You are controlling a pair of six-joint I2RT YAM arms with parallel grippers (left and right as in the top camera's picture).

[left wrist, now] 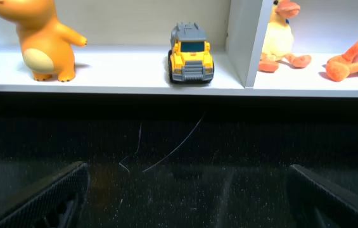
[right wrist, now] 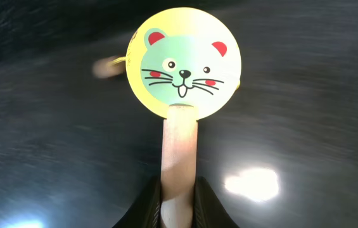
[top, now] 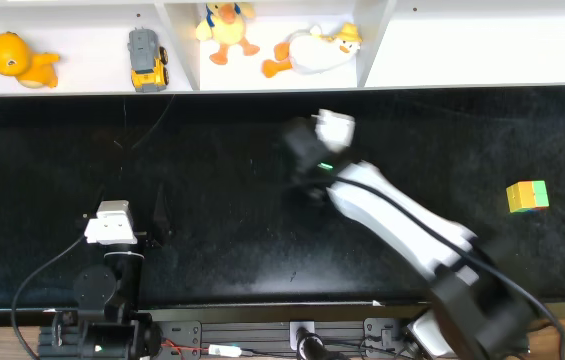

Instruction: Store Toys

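Right wrist view: right claw (right wrist: 179, 197) clamped tight on the wooden handle (right wrist: 179, 145) of a cat-face rattle (right wrist: 182, 63). The round yellow disc with the mint cat face points away from the claw and is held over the dark tabletop (right wrist: 305, 114), not touching it. A small bead on a string hangs at the disc's 9 o'clock side.

Top view: the right arm (top: 402, 225) reaches from its base at 5 o'clock to about the middle of the tabletop, its wrist a little toward 12 o'clock. The left arm sits folded near its base at 7 o'clock.

Left wrist view: left claw (left wrist: 185, 199) is wide apart and has nothing in it, with its fingers (left wrist: 45, 196) well above bare tabletop, facing the shelf.

A white shelf (top: 462, 50) runs along the 12 o'clock edge. In its left compartment an orange figure (top: 20, 58) stands at 11 o'clock, with a yellow truck (top: 147, 60) beside it against the divider. The next compartment holds a yellow duck plush (top: 227, 30) upright and a white duck plush (top: 312, 50) lying on its side, both near 12 o'clock. A multicolour cube (top: 527, 196) sits alone on the tabletop at 3 o'clock, well apart from both arms.
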